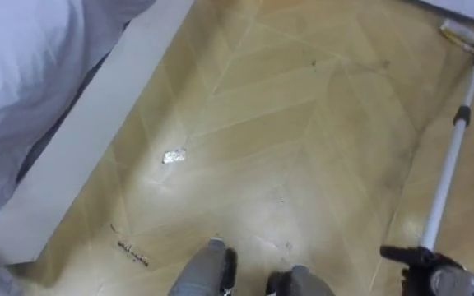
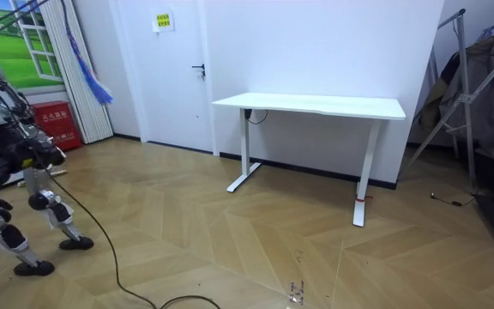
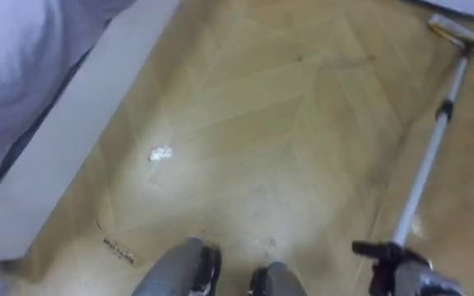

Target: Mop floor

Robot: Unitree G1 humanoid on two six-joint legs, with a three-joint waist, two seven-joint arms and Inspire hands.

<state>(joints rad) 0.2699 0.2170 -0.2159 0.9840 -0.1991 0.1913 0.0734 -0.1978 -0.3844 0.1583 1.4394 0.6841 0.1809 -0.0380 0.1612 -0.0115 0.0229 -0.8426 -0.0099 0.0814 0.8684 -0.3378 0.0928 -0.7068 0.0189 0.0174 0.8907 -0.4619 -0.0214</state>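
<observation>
A mop with a silver pole [image 1: 449, 160] slants across the wooden floor on my right. Its flat yellowish head [image 1: 471, 37] rests on the floor at the far right. My right hand [image 1: 422, 261] is at the lower right, its dark fingers curled round the pole's near end. In the room view I stand at the left edge, with a dark hand [image 2: 43, 155] held out before my body; I cannot tell which hand that is. A small white crumpled scrap [image 1: 174, 155] lies on the floor ahead of me to the left.
A bed's white frame [image 1: 89, 140] with pale bedding [image 1: 23, 66] runs along my left. Dark crumbs [image 1: 132, 253] lie near its corner. In the room view a white desk [image 2: 316, 106] stands by the wall and a clothes rack [image 2: 466, 94] at the right.
</observation>
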